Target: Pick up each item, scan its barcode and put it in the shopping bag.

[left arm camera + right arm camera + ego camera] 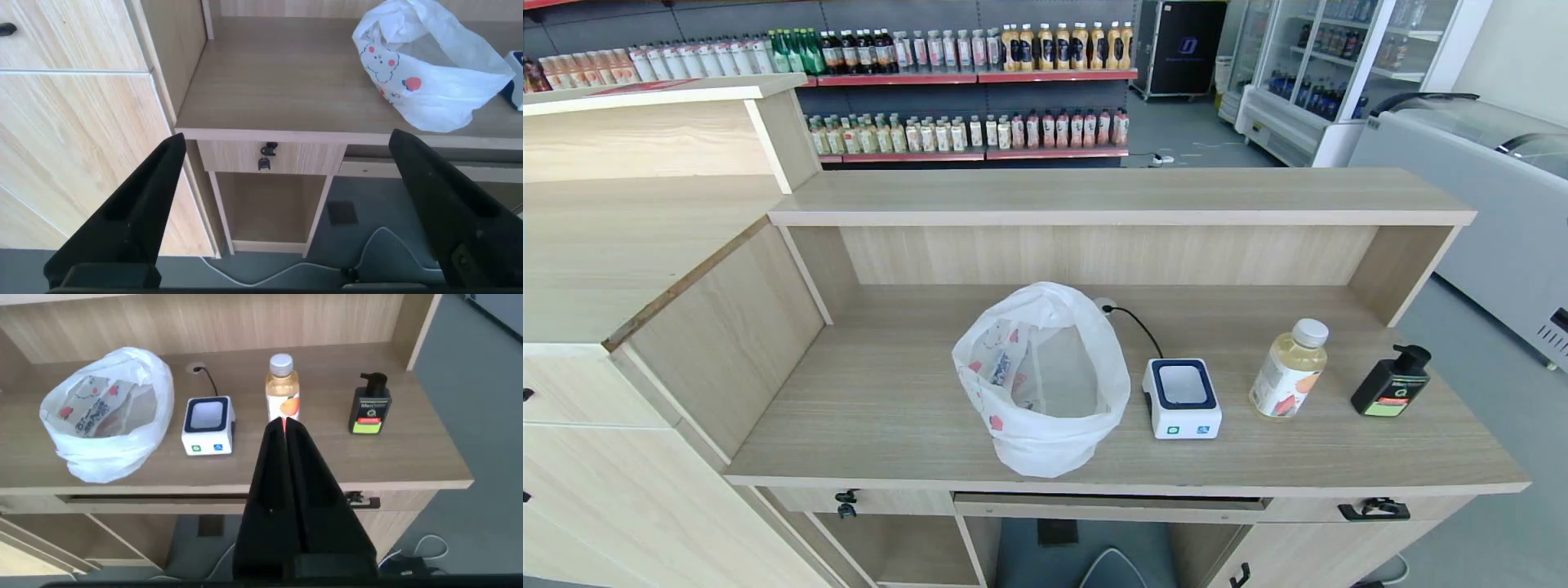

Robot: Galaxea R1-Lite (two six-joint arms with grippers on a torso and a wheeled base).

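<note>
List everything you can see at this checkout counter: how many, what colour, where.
shopping bag: one, white with red and blue print, open, on the counter left of centre
scanner: one, white with dark blue rim, right of the bag
juice bottle: one, pale yellow, white cap, upright, right of the scanner
pump bottle: one, black, upright, far right
counter: one, light wood
drink shelves: two rows, red-edged, behind the counter
left hand: one, black, open, before the counter's front
right hand: one, black, shut, before the counter's front
</note>
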